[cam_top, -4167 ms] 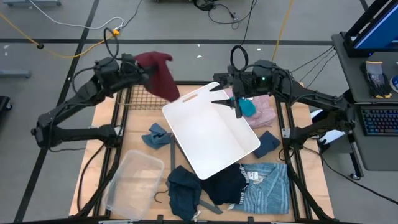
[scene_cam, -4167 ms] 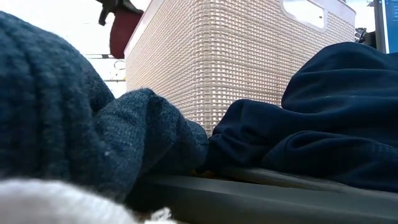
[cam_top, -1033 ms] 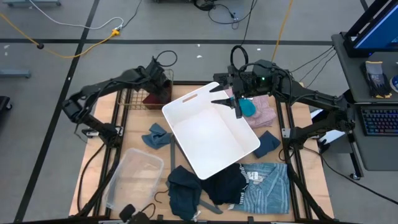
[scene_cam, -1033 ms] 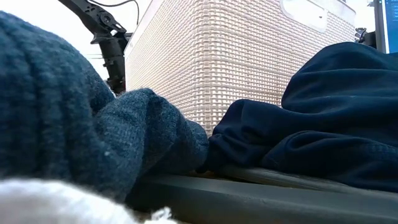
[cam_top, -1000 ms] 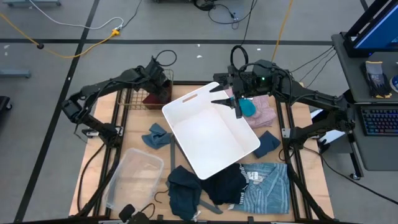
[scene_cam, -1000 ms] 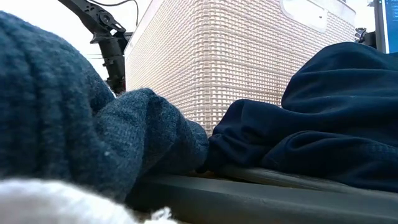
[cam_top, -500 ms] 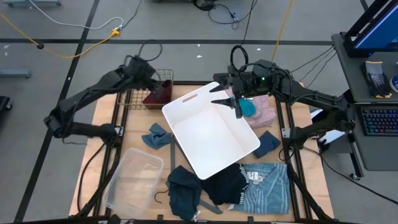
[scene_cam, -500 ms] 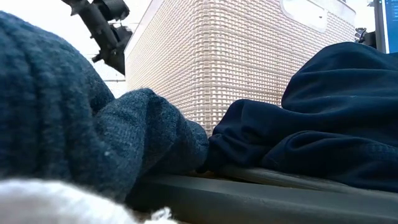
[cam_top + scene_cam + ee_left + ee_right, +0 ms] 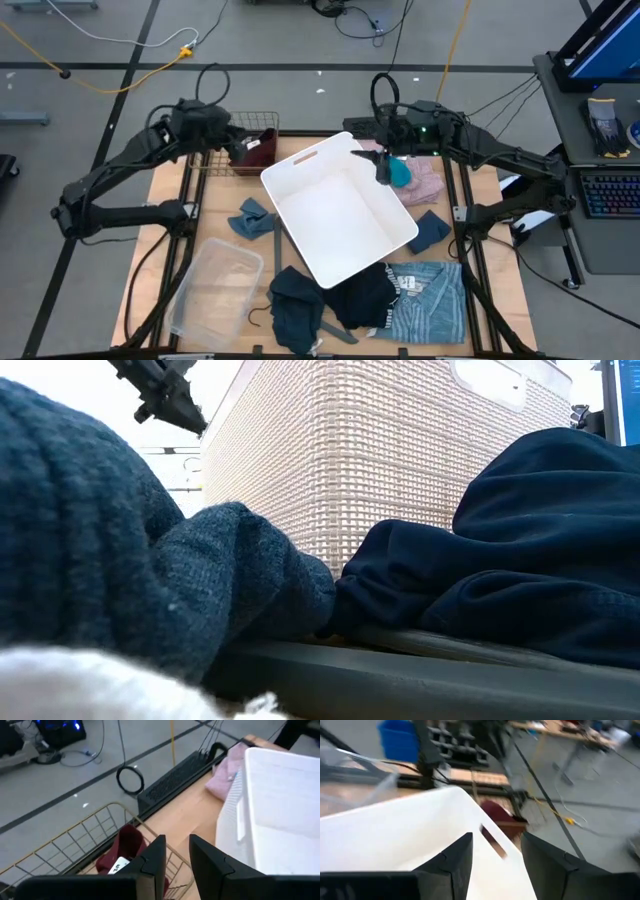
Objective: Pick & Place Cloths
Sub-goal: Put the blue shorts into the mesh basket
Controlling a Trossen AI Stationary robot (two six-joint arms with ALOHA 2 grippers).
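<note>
A dark red cloth lies in the wire basket at the far left. My left gripper hangs open above that basket's right end, holding nothing. My right gripper is open and empty over the far right rim of the white basket. Just to its right a teal cloth rests on the pink fleece. A blue striped shirt, a black cloth and a navy cloth lie near the front edge.
Two blue-grey cloths flank the white basket. A clear plastic bin stands at the front left, and a grey hanger lies under the navy cloth. In the low view, cloths fill the foreground before the basket's woven wall.
My left gripper has risen out of the wire basket and drawn back toward the table's left, tipping from pointing down toward level. The dark red cloth stays in the wire basket. My right gripper has turned a little above the white basket's rim.
</note>
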